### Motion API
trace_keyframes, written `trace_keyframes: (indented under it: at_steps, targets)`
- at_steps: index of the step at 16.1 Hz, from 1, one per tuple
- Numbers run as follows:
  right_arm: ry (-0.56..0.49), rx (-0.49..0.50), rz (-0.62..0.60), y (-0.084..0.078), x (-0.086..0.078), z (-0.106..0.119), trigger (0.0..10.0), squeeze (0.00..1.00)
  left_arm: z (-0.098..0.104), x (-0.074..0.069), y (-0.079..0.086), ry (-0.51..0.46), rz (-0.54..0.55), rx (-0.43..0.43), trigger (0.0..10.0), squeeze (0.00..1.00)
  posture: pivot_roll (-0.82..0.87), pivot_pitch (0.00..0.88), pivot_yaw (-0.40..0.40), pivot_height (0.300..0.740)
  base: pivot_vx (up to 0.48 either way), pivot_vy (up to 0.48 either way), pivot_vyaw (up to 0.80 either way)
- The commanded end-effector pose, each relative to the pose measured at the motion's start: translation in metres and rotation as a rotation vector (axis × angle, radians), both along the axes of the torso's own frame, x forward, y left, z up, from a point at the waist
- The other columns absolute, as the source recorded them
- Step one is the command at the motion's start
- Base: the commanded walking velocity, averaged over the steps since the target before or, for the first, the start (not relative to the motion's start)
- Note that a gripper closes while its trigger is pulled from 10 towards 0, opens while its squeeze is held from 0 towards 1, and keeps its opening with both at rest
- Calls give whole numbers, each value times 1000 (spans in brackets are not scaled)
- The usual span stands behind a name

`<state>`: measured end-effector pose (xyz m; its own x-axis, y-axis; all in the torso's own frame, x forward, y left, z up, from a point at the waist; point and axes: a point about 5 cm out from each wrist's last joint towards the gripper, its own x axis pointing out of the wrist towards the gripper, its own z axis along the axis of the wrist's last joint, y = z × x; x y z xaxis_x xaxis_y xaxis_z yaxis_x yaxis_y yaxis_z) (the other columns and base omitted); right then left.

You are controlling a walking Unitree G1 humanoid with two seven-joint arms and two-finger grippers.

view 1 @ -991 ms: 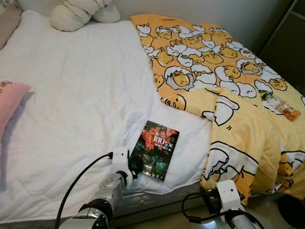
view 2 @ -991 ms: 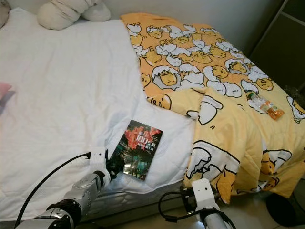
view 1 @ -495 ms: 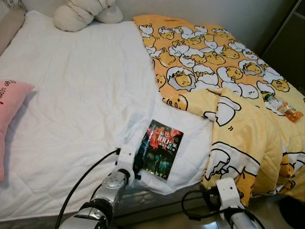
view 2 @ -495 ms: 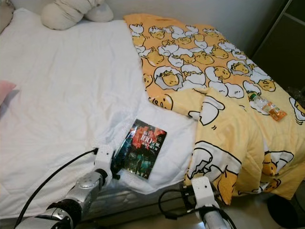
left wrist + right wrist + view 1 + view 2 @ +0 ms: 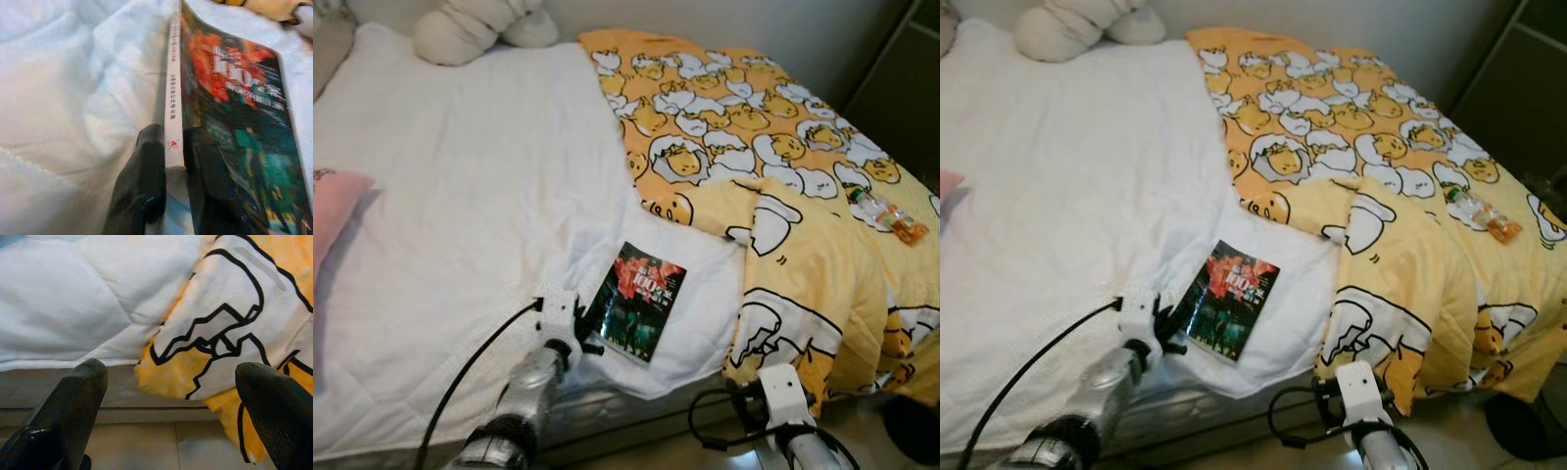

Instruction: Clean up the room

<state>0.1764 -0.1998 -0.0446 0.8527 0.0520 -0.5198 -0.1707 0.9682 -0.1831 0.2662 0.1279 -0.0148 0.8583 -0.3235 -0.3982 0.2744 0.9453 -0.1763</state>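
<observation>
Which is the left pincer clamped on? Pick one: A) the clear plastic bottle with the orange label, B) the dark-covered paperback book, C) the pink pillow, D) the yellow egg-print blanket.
B: the left pincer has its black fingers pressed on either side of the white spine of the dark-covered paperback book, which lies on the white quilted bedcover.

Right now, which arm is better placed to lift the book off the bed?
Left. The left gripper is already shut on the book at its spine edge. The right gripper hangs open below the bed's edge, by the yellow blanket.
</observation>
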Motion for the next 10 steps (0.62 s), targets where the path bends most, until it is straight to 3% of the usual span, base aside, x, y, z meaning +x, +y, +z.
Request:
trace_keyframes:
  at_steps: [1,2,4,7,9,10]
  targets:
    - [2,-7,-38,-12,-1,0,10000,0,-3,-7,0,14,-50,9,0,0,36,0,-97,740,0,0,0]
    - [18,-10,-43,-15,-2,-2,10000,0,-13,-23,5,52,-137,74,0,0,53,0,-99,740,0,0,0]
    - [27,-10,-36,-13,-2,-3,10000,0,-10,-25,7,4,-142,109,0,0,61,0,-104,740,0,0,0]
    - [9,2,-28,-10,8,-1,10000,0,30,4,14,-216,32,67,0,0,68,0,-108,740,0,0,0]
    - [-27,24,-37,-9,20,5,10000,0,65,31,8,-304,116,-107,0,0,67,0,-104,740,0,0,0]
    - [-37,21,-42,-10,24,7,10000,0,73,38,5,-316,132,-147,0,0,66,0,-98,740,0,0,0]
